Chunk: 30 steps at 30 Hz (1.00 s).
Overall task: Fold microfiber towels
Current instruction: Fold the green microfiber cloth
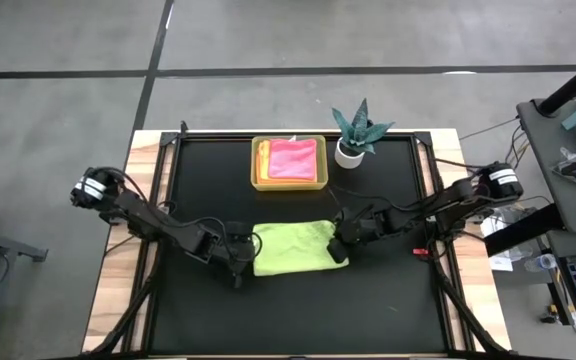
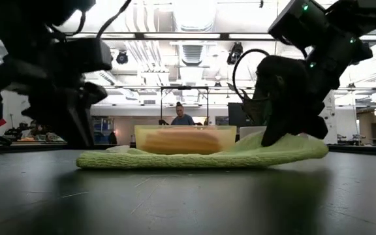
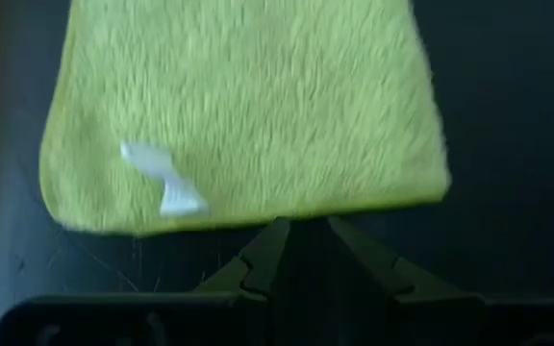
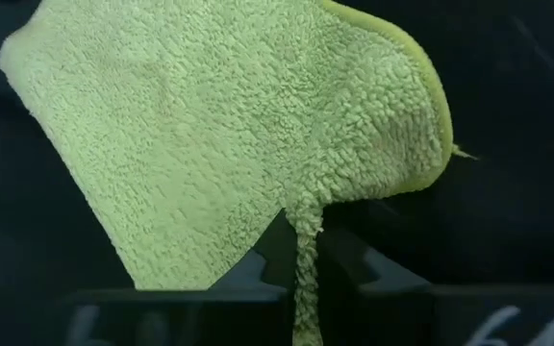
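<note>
A lime green towel (image 1: 290, 247) lies spread on the black mat in the middle of the table. My right gripper (image 4: 304, 226) is at its right edge, shut on the cloth. My left gripper (image 3: 308, 229) stands at the towel's left edge (image 3: 258, 216), slanting down, its fingertips a narrow gap apart just short of the cloth, with bare mat between them. Near that edge a white tag (image 3: 166, 183) shows on the towel. In the low view the towel's right end (image 2: 299, 147) sits slightly raised under my right gripper (image 2: 286, 134), and the rest lies flat. My right gripper pinches a small pleat of the towel's right edge (image 4: 303, 213) between its two fingers; a strip of cloth runs back between them. The fingers slant down from the table's right. That end is raised a little, and the rest of the towel lies on the mat.
A yellow tray (image 1: 258, 165) at the far middle holds a pink towel (image 1: 293, 158) on top of an orange one. A teal spiky plant in a white pot (image 1: 353, 140) stands to its right. Bare black mat lies near and on both sides of the green towel.
</note>
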Each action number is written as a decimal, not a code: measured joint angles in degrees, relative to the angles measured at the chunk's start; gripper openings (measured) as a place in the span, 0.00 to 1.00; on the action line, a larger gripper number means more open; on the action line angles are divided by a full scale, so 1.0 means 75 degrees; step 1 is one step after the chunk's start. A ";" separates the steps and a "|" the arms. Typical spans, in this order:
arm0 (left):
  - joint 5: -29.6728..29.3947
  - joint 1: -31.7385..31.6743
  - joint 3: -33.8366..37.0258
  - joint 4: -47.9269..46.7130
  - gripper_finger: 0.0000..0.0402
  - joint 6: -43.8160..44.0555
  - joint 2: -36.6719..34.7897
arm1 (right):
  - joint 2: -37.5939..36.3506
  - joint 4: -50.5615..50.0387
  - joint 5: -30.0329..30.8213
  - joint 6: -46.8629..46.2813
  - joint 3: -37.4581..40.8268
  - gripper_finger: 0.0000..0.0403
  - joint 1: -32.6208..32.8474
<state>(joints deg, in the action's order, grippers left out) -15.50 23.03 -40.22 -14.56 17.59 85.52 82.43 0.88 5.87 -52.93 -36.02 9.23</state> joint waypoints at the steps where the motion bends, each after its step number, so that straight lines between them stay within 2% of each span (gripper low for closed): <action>1: -0.0010 -0.0003 0.0028 0.0057 0.14 0.0016 0.0075 | -0.0105 -0.0153 0.0012 -0.0001 -0.0003 0.03 0.0000; 4: -0.0176 -0.0003 0.0098 0.0151 0.14 0.0014 0.0316 | -0.0431 -0.0828 0.0018 -0.0013 -0.0083 0.03 0.0000; 10: -0.0409 -0.0023 0.0296 0.1980 0.14 -0.0632 0.0852 | -0.0878 -0.2413 0.0289 -0.0152 -0.0633 0.03 0.0000; 16: -0.0494 -0.0071 0.0308 0.2919 0.14 -0.0994 0.1365 | -0.0808 -0.2381 0.0357 -0.0138 -0.1183 0.03 0.0000; 23: -0.0557 -0.0076 0.0302 0.3353 0.14 -0.1118 0.1579 | 0.0142 -0.1955 0.0351 0.0041 -0.1830 0.03 0.0000; 30: -0.0549 -0.0076 0.0327 0.3370 0.14 -0.1207 0.1579 | 0.1477 -0.1844 0.0346 0.0742 -0.3044 0.03 0.0000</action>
<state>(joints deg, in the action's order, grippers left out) -19.62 22.46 -37.77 10.72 8.54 97.36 93.50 -12.95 8.46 -47.36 -58.85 9.23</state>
